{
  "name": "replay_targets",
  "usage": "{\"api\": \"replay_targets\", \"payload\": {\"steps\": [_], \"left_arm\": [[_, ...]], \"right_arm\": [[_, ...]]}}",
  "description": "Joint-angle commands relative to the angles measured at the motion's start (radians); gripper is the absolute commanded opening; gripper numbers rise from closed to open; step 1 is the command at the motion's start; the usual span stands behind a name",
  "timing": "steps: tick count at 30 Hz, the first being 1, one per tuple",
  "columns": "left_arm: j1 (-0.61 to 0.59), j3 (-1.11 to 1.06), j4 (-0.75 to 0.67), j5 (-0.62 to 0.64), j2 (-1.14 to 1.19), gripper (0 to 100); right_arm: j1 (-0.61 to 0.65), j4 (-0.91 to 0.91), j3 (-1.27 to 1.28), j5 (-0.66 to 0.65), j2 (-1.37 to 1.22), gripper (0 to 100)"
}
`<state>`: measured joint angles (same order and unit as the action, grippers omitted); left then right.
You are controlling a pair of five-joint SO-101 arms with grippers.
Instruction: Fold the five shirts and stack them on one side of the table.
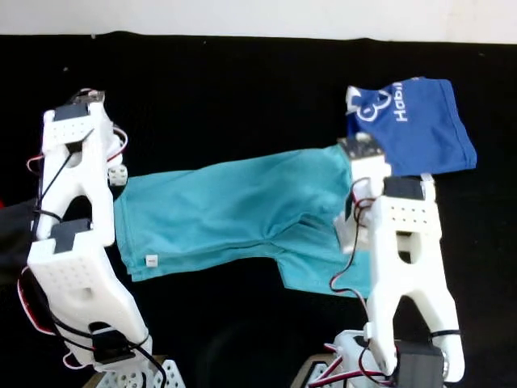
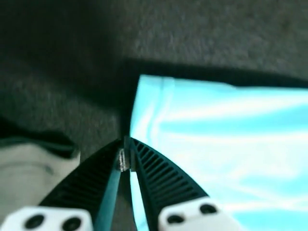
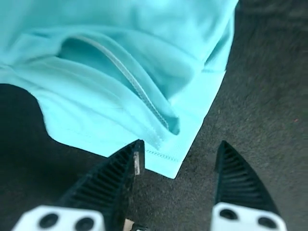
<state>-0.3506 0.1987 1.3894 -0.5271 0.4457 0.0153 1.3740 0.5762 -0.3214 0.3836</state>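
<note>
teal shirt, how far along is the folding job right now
Early. Done: one blue shirt lies folded at the far right of the table. In hand: the teal shirt lies stretched mid-table, left tool shut above its edge, right tool open over a corner. Left: finish this fold, stack it, then the rest.

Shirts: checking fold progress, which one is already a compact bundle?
The dark blue shirt with white print, upper right in the high view; the teal shirt lies spread out across the middle.
</note>
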Motion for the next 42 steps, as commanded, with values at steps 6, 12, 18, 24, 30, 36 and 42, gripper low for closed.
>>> {"api": "replay_targets", "payload": {"steps": [6, 12, 18, 24, 30, 36, 42], "left_arm": [[0.091, 0.013, 0.212, 0.015, -0.262, 1], [0.127, -0.231, 0.207, 0.049, -0.46, 1], [0.127, -0.696, 0.005, 0.064, -0.816, 1], [0.122, -1.139, -0.362, 0.066, -0.98, 1], [0.122, -1.313, -0.557, 0.129, -0.98, 1], [0.12, -1.406, -0.638, 0.186, -0.987, 1], [0.12, -1.412, -0.64, 0.186, -0.987, 1]], "right_arm": [[0.127, -0.028, -0.117, 0.117, 0.03, 23.8], [0.214, -0.102, -0.117, 0.117, 0.022, 13.9], [0.219, -0.148, -0.114, 0.117, 0.021, 12.4], [0.259, -0.266, -0.054, 0.117, 0.018, 12.4], [0.286, -0.364, 0.038, 0.117, -0.097, 12.4], [0.288, -0.326, 0.053, 0.114, -0.148, 12.0], [0.291, -0.157, 0.053, 0.107, -0.148, 12.0]]}}
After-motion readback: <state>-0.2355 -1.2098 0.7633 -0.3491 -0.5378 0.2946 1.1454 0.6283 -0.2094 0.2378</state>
